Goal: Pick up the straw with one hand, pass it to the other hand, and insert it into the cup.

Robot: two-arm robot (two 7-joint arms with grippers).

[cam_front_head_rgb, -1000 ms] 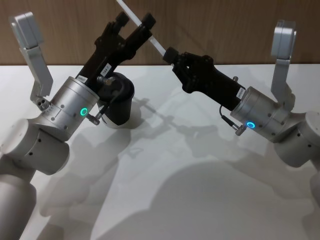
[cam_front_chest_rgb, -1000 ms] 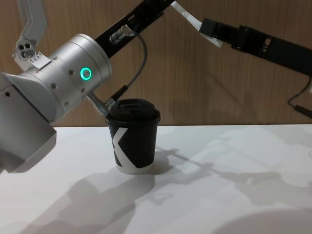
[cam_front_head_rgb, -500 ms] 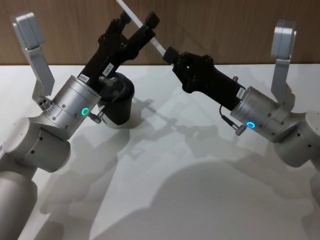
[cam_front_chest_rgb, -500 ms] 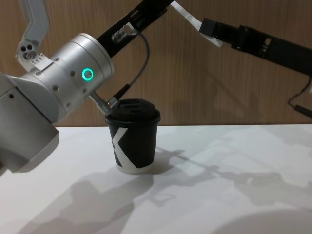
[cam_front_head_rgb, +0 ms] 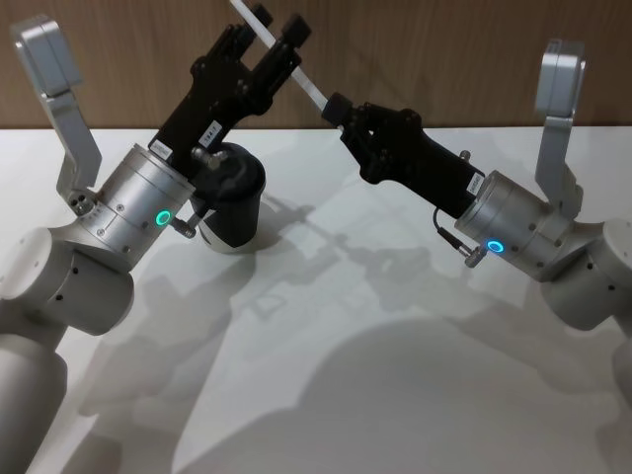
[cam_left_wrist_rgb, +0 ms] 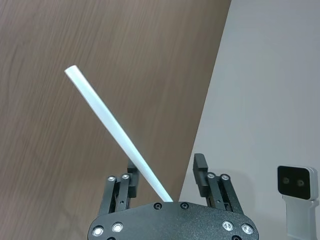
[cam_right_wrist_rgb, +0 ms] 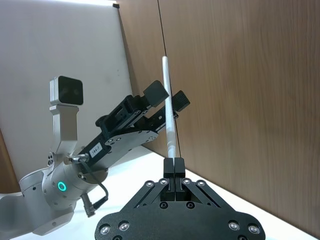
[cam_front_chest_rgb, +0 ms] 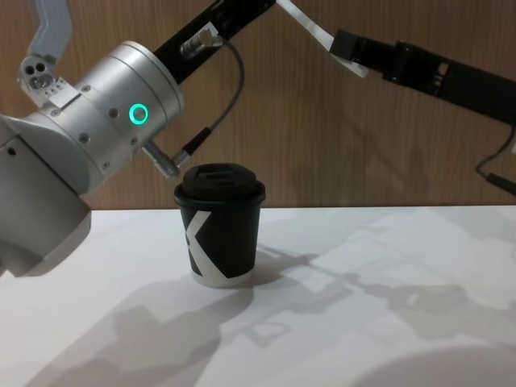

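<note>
In the head view the straw (cam_front_head_rgb: 308,87) was cut off by the top edge, and the left gripper's (cam_front_head_rgb: 276,22) wrist hid part of the cup (cam_front_head_rgb: 240,212).

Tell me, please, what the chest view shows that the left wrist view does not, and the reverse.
Chest view, not left wrist: the lidded cup standing upright, and the right pincer shut on one end of the straw. Left wrist view, not chest: the straw's free tip, and the left pincer, fingers open either side of the straw. Both: the straw's white shaft against the wooden wall.
</note>
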